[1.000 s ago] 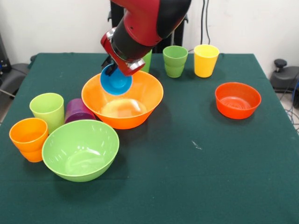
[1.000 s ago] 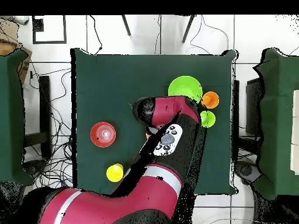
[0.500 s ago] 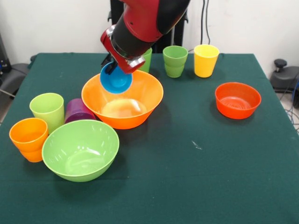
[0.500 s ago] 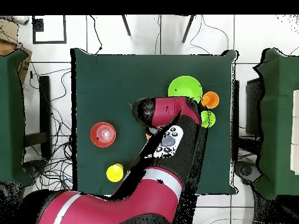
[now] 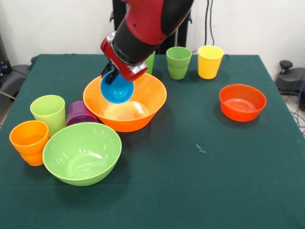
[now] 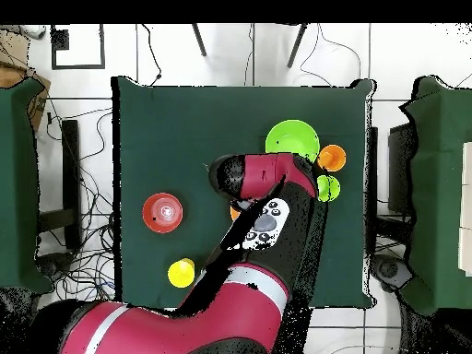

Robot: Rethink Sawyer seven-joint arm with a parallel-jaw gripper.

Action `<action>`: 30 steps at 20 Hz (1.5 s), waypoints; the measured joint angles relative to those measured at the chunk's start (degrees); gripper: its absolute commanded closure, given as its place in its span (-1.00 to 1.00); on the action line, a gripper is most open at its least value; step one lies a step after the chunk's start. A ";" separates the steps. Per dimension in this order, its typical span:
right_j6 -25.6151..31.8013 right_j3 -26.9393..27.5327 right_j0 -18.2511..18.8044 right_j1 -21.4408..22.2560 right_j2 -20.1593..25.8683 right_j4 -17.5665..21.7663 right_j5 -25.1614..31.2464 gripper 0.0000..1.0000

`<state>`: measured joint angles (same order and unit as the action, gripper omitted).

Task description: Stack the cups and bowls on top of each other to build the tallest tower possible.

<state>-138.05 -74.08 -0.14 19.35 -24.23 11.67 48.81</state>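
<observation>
So the pincer (image 5: 113, 75) is clenched on the blue cup (image 5: 116, 88), holding it tipped with its mouth facing the camera, right over the rear-left rim of the big orange bowl (image 5: 143, 102). The cup looks to be off the bowl, hanging above it, though honestly it's hard to tell whether the rim grazes. The lime bowl (image 5: 82, 152) sits near the front, with an orange cup (image 5: 29, 141), a lime cup (image 5: 48, 112) and a purple cup (image 5: 79, 113) crowded beside it; the small red-orange bowl (image 5: 242, 102) is well apart on the other side, and a green cup (image 5: 178, 62) and a yellow cup (image 5: 210, 61) stand at the back. My worry: the cup is tilted, so if it gets dropped like that it'll roll around inside the bowl instead of standing, which is useless for a tower. The arm could also nudge the bowl's rim and shove it across the surface (image 5: 190, 181) into the purple cup.
</observation>
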 measured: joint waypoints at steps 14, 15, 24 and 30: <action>0.00 -0.78 0.00 0.01 0.00 0.00 -5.22 1.00; 0.00 -0.90 0.00 0.01 0.00 0.00 -5.46 1.00; 0.00 -2.02 0.00 -0.12 0.00 0.00 -8.79 1.00; 0.00 -2.26 0.00 -0.15 0.00 0.00 -11.55 1.00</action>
<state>-138.05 -76.34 -0.14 19.20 -24.23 11.67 37.26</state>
